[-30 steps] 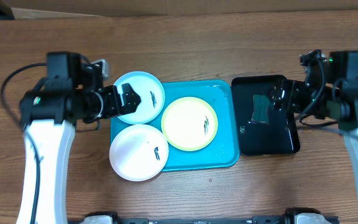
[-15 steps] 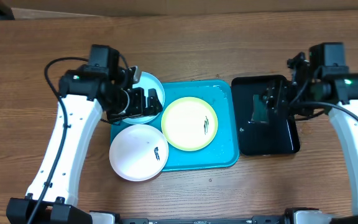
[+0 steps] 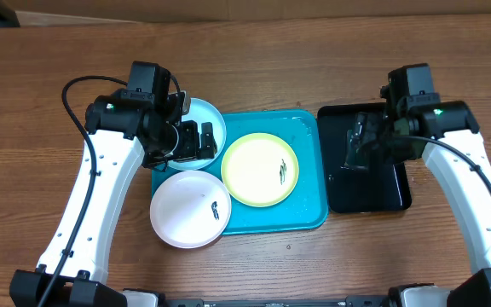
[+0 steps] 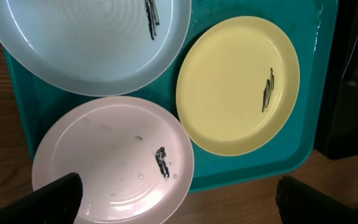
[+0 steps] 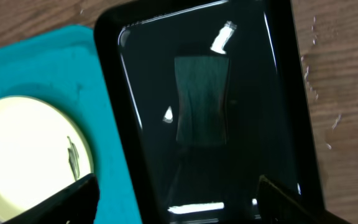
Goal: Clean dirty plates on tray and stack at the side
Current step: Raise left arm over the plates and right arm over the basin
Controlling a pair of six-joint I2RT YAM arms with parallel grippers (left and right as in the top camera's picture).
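On the turquoise tray (image 3: 309, 213), at the middle of the wooden table (image 3: 254, 51), lie three round plates, each with a small dark smudge. The yellow-green plate (image 3: 260, 169) sits wholly inside the tray, near its centre, with its smudge (image 4: 267, 90) toward its right side. The blue plate (image 3: 210, 124) is at the tray's far left corner and hangs out over the rim. The white plate (image 3: 190, 210) is at the near left corner and hangs out over the left and near rims. The three plates lie close together; the wrist view does not settle whether their edges touch or overlap.

The left gripper (image 3: 199, 142) hangs over the near part of the blue plate. From its wrist camera the two dark fingers (image 4: 58, 196) show at the bottom corners of the view, spread wide, with nothing pinched between them. They do not touch the plate.

Just right of the turquoise tray stands a smaller glossy black tray (image 3: 390, 192), their sides next to each other. A dark green rectangular pad (image 5: 202, 99) lies flat in its middle.

The right gripper (image 3: 361, 147) hangs over the left half of the black tray. Its fingers (image 5: 61, 199) are likewise spread wide at the lower corners of its wrist view, holding nothing, with the pad in sight beyond them.
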